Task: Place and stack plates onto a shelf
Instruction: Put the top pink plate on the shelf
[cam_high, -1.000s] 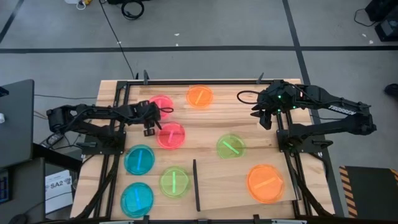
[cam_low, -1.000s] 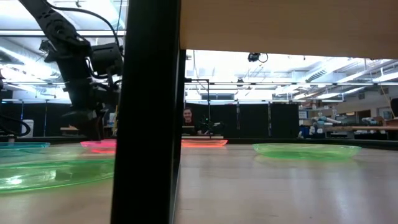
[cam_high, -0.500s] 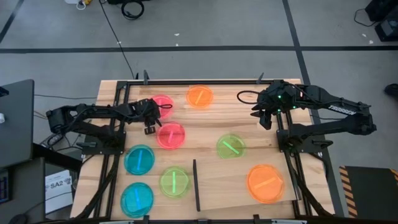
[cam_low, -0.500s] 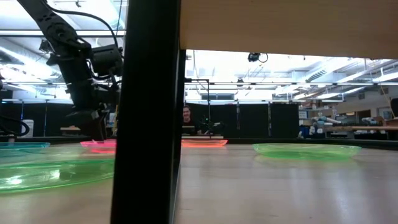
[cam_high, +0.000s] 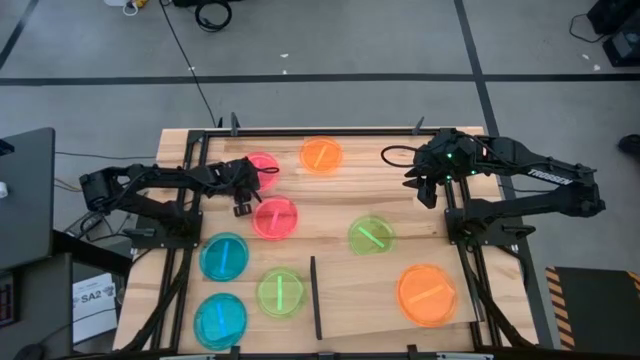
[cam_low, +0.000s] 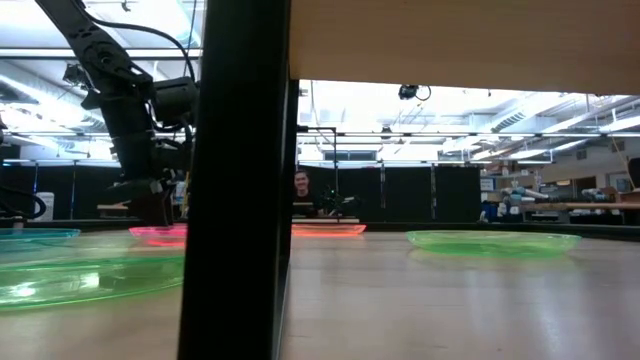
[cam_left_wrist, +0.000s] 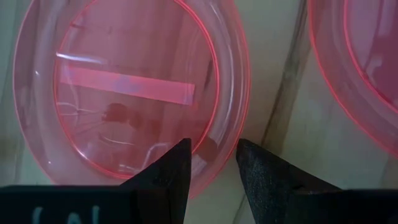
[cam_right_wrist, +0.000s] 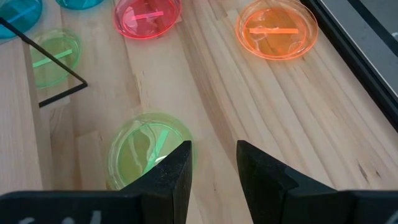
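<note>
**Left gripper pulls back toward the far pink plate**

Your left gripper (cam_high: 240, 207) has edged slightly toward the table's far side over the past second and sits a touch lower in the low view; nothing else has shifted. Its fingers (cam_left_wrist: 176, 168) stand apart, straddling the near rim of a pink plate (cam_left_wrist: 134, 93) with nothing clamped. A second pink plate (cam_high: 275, 217) lies just beside it. Your right gripper (cam_high: 426, 194) hangs parted and empty above bare boards, with a green plate (cam_right_wrist: 149, 149) below and ahead of it. The shelf (cam_high: 400, 325) lies at the table's near edge, carrying only the large orange plate (cam_high: 427, 295). The remaining plates sit scattered on the tabletop (cam_high: 400, 155).
</note>
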